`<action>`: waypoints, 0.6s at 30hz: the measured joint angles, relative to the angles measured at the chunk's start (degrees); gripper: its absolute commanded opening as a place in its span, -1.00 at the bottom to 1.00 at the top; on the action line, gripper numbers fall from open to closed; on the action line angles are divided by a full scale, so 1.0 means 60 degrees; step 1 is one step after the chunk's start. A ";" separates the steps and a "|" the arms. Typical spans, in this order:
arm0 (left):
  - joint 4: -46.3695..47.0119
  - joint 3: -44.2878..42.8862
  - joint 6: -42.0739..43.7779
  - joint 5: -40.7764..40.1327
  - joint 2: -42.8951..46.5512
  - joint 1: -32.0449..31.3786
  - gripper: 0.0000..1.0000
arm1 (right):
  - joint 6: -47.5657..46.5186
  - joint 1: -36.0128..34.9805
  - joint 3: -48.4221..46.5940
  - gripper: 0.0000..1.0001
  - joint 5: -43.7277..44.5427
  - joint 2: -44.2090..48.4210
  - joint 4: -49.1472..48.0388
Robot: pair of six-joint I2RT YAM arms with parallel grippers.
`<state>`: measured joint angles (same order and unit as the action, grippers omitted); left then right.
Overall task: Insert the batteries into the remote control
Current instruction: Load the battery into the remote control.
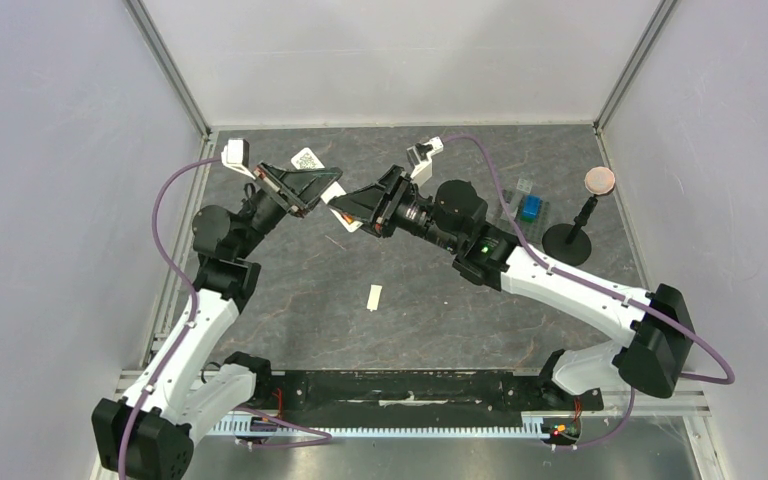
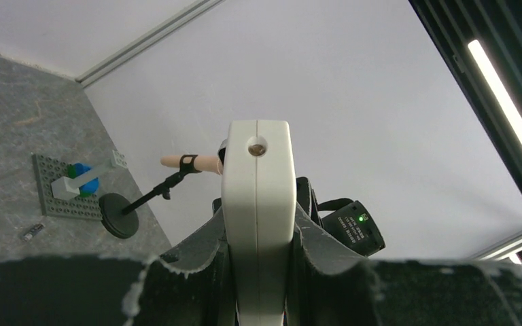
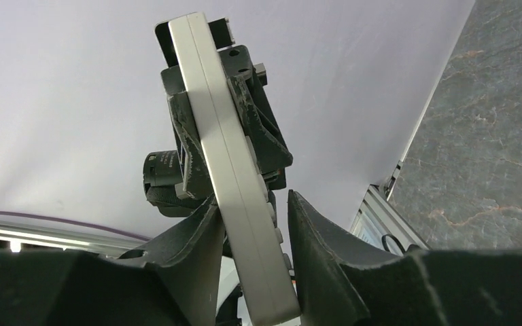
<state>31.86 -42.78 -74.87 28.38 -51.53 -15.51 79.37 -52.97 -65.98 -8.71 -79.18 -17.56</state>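
The white remote control (image 1: 307, 158) is held up in the air above the back of the table, its code sticker facing up. My left gripper (image 1: 305, 200) is shut on it; in the left wrist view the remote control (image 2: 257, 176) stands end-on, pinched between both fingers of that gripper (image 2: 257, 272). My right gripper (image 1: 348, 212) straddles the remote's other end. In the right wrist view the remote control (image 3: 224, 170) leans between the jaws of the right gripper (image 3: 255, 258). The left finger lies against its back, and a thin gap shows along the button side. One battery (image 2: 32, 232) lies on the table.
A small white cover piece (image 1: 374, 298) lies mid-table. At the back right sit a grey plate with blue and grey blocks (image 1: 528, 205) and a black stand (image 1: 572, 240) topped by a peach disc (image 1: 600, 180). White walls enclose the table on three sides.
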 measured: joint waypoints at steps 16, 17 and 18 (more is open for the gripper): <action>0.0386 0.0066 -0.0834 -0.0237 -0.0058 -0.0018 -0.96 | 0.0233 0.0630 0.0663 0.80 -0.0714 0.0131 -0.0860; 0.0357 0.0098 -0.0827 -0.0237 -0.0022 -0.0018 -0.96 | 0.0226 0.0707 0.0674 0.83 -0.0772 0.0160 -0.0914; 0.0302 0.0135 -0.0805 -0.0240 0.0026 -0.0018 -0.96 | 0.0197 0.0776 0.0674 0.84 -0.0801 0.0197 -0.0954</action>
<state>33.67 -41.98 -79.70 26.94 -51.37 -15.62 80.55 -48.31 -61.93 -13.52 -78.00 -23.29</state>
